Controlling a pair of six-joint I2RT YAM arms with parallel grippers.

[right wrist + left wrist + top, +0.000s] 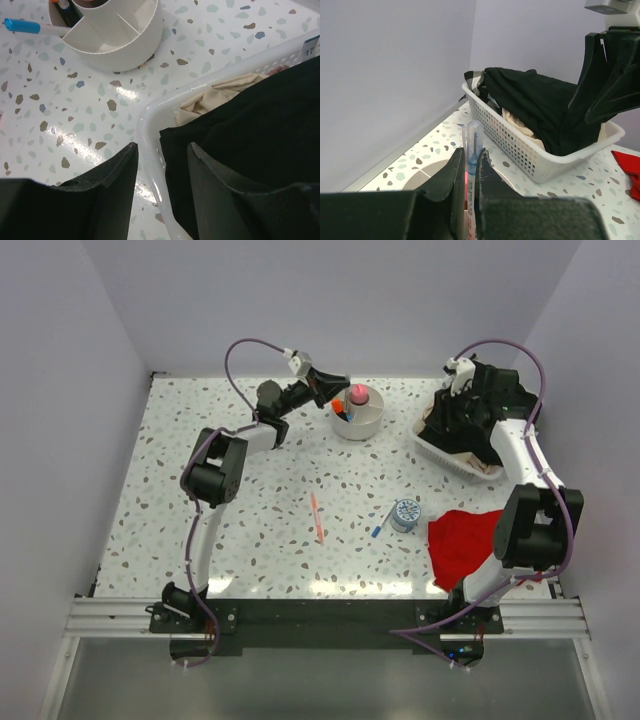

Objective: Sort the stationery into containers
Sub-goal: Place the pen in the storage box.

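The left hand (469,161) is pinched narrow on a slim blue-and-white pen (472,134) and hangs at the far left side of the divided white bowl (372,423). From the left wrist view the pen (30,27) stands nearly upright. Its blue cap sticks up and its shaft reaches toward the rim. A pink-capped stick (358,393) already stands in the bowl.

The likeliest slip is at the release. The pen is long and the bowl shallow, so if the fingers part while most of the pen hangs outside the wall, it will probably tip out and roll across the counter (250,530). Coming down at this steep angle, the pen could also catch a divider or push the light bowl sideways.

The right hand (162,148) is partly open over the slatted basket (147,125), with the black cloth (250,135) right under it. Dropping lower there could snag the fabric.

A thin pink pen (317,517) and a blue pen (378,529) wait near the middle of the counter.
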